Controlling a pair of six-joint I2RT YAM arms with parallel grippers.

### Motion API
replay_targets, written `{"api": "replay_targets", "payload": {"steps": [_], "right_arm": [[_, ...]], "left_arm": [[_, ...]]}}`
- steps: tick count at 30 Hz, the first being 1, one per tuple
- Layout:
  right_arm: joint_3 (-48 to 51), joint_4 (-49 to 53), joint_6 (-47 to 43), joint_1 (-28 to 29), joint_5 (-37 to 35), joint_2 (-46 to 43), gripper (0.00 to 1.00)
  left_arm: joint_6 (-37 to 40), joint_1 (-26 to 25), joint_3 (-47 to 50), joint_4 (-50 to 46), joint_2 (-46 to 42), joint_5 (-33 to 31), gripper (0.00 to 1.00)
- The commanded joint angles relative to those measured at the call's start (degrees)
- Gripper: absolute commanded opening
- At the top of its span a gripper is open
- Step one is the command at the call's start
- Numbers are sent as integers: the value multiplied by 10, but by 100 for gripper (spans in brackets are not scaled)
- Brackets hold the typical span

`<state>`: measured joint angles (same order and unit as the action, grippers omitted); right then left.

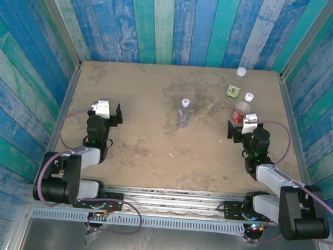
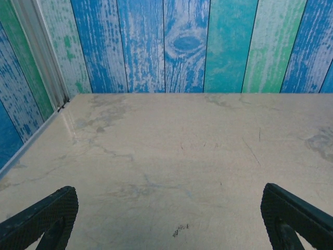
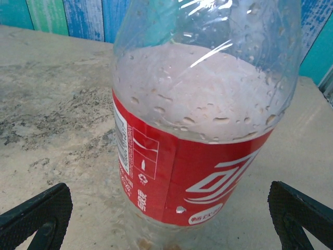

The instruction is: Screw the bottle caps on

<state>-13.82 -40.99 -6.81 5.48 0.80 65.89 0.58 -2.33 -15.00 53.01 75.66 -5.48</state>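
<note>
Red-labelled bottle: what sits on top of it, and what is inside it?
A white cap sits on top of the red-labelled bottle; whether it is screwed tight cannot be told. Inside, droplets cling to the clear wall. The red label covers the lower part.

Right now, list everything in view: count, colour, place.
plain bottle: one, clear; mid-table.
green-yellow-labelled bottle: one, clear; far right.
red-labelled bottle: one, clear; right, just nearer than the green-yellow one.
bottle caps: three, white; one atop each bottle.
fleck: one, white; on the table, nearer than the plain bottle.
table: one, sandy beige.
plank walls: blue and green; around the table.
left gripper: one, black; open over bare table, left.
right gripper: one, black; open, either side of the red-labelled bottle, apart from it.
</note>
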Motion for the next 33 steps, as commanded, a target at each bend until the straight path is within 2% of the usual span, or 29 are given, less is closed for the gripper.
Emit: {"api": "replay_targets", "payload": {"steps": [1, 6, 13, 33], "right_arm": [[5, -58, 11, -11, 24, 22, 100], [-6, -81, 15, -23, 41, 55, 100], [-8, -93, 13, -26, 46, 64, 100], [5, -121, 16, -32, 52, 69, 100]], "left_arm": [[-11, 7, 0, 55, 48, 12, 94], [-14, 16, -15, 69, 101, 26, 94], [-23, 17, -6, 83, 103, 0, 94], [-15, 16, -7, 82, 104, 18, 94]]}}
